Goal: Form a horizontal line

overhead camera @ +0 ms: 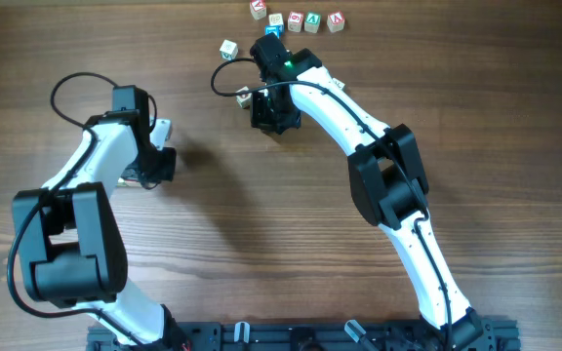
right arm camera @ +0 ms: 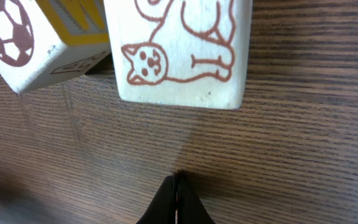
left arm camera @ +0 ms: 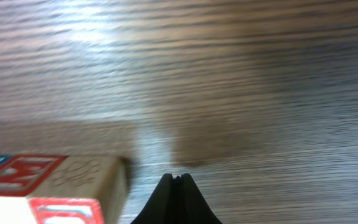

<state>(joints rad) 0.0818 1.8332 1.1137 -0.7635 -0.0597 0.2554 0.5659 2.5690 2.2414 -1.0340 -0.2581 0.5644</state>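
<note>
Closest in the right wrist view, the right gripper [right arm camera: 176, 182] has its black fingertips pressed together on nothing, a little short of a pale cat cube [right arm camera: 179, 50]. Beside that one a football cube [right arm camera: 14, 40] sits tilted, the two nearly touching. Likewise the left gripper [left arm camera: 176, 183] is clenched empty over bare wood, with a red M cube [left arm camera: 27, 171] just off to its side. Wooden cubes like these are probably light, rigid and hard to damage, though their smooth printed faces may slip. The sensible hold is across two opposite flat faces, centred and off the corners, or a flat push from closed fingertips. From overhead, the horizontal line [overhead camera: 295, 21] lies at the far edge of the table [overhead camera: 261, 234], beyond the right arm. It is four small pale cubes side by side, nearly touching, their coloured faces too small to read. A red-marked cube [overhead camera: 336, 19] sits at one end, slightly askew, and a loose cube [overhead camera: 228, 49] rests well apart
</note>
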